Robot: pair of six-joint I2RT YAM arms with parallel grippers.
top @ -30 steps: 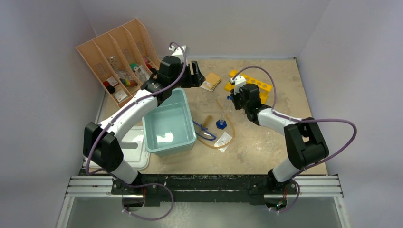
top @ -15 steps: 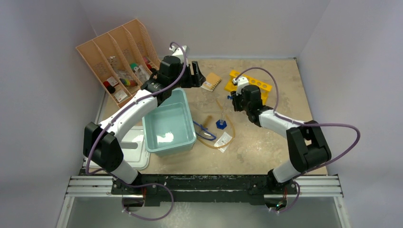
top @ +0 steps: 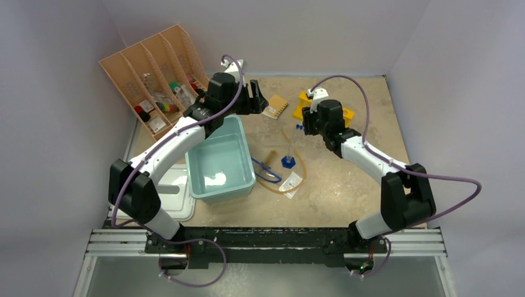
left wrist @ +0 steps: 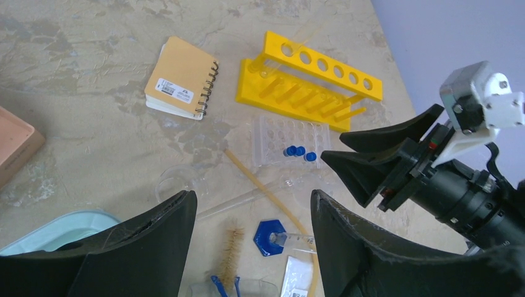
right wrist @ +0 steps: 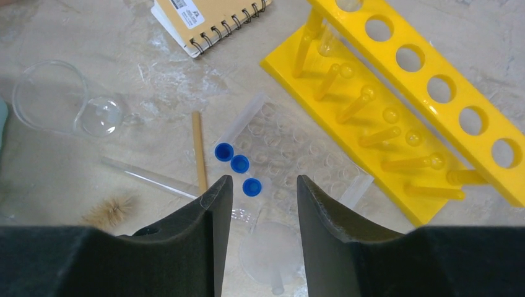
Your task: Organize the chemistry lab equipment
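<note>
The right hand (right wrist: 264, 180) hangs over the far half of the counter (top: 347, 185), its jaws partly apart and gripping nothing. Seen through the gap from its own wrist camera, three thin blue-capped test tubes (right wrist: 239, 163) lie side by side on a clear dimpled rack (right wrist: 303, 158). That rack rests flat, just in front of a yellow peg rack (right wrist: 402, 93) near the far edge.

The left hand (left wrist: 254, 198) is wide open and empty, held above the far corner of the pale teal tub (top: 226, 192), next to the peach organiser (top: 133, 80) in the far left corner. A spiral notebook (left wrist: 179, 86) lies on the counter just beyond it.

Toward the middle of the counter, the clear cylinder with its blue hexagonal base (left wrist: 270, 237) stands upright. The amber tubing (left wrist: 266, 185) curves past it, and the wooden-handled brush (left wrist: 230, 247) lies just beside the base. The blue-rimmed goggles (top: 266, 173) lie next to the tub's right wall. A clear round dish (right wrist: 49, 96) sits near the notebook.
</note>
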